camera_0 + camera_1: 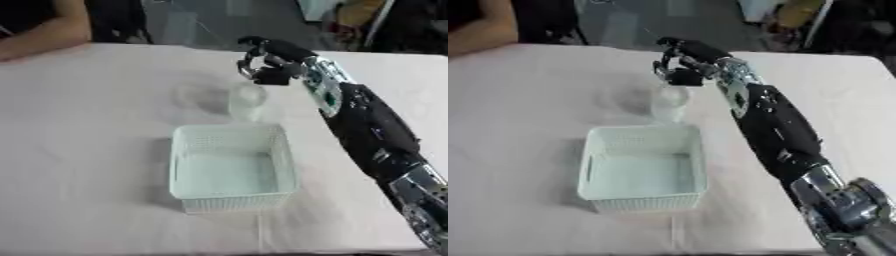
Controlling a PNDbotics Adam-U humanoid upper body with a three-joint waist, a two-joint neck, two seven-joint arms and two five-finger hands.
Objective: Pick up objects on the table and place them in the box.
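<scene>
- Closest to you is your right arm (pixel 776 132). It comes in from the lower right corner and reaches up across the table (pixel 79 150).
- Next is the box (pixel 229 202). It is a pale basket with small holes in its walls. It sits near the middle of the table. You can see only its bare floor inside.
- Just past the far rim of the box stands a clear cup (pixel 247 101). It is upright on the table. It is very close to the box, but you cannot tell if the two touch.
- Your right robot hand (pixel 265 62) is right above the cup. Its fingers (pixel 661 66) are curled and point to the left above the cup. They do not hold the rim but just hang over it.
- Left of the cup there is a faint round shape (pixel 192 95) on the table. It is too dim to say what it is.
- Your left robot hand does not show in either view.
- A person's arm (pixel 44 35) rests at the far left corner of the table, well apart from the cup and the box.
</scene>
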